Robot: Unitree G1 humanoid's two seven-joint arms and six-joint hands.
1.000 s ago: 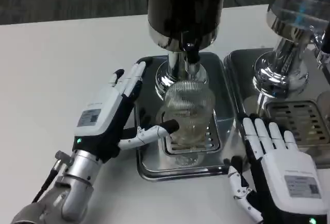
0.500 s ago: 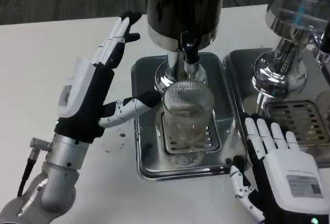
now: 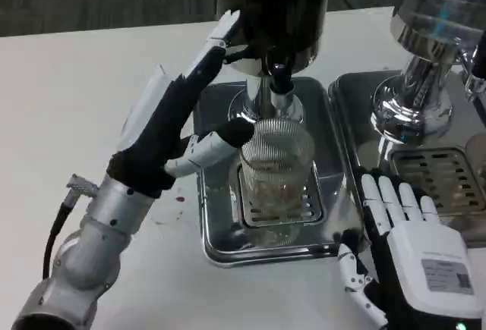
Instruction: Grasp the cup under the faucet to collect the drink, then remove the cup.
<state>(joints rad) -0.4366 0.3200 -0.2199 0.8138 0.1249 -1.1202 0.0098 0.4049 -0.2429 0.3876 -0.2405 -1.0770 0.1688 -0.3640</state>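
- Standing on the slotted grate of the metal tray (image 3: 216, 246), the ribbed glass cup (image 3: 275, 171) sits directly beneath the faucet (image 3: 281, 83) of the dark dispenser (image 3: 273, 11), its mouth lined up under the spout.
- Left hand (image 3: 178, 117) is raised beside the cup on its left side, fingers (image 3: 216, 42) stretched long and apart toward the dispenser body, thumb reaching in to the cup's upper rim; whether the thumb touches the glass I cannot tell. It grips nothing.
- Right hand (image 3: 410, 246) is held low over the table (image 3: 76, 102) to the right of the cup, at the tray's right edge, fingers spread and holding nothing.
- A second, shiny dispenser (image 3: 425, 80) stands on its own tray further right of the cup.
- Judged from this, the step in hand looks like the collecting part: the cup is placed, and the left hand seems headed for the tap above the cup rather than for the glass.
- No stream from the spout can be made out, and any liquid in the cup is too faint to call.
- Next move calls for pressing or pulling the tap without knocking the cup's rim, since the thumb hangs so near it.
- After filling, the cup needs a firm wrap around its sides and a level draw away from the faucet, toward the tray's front edge.
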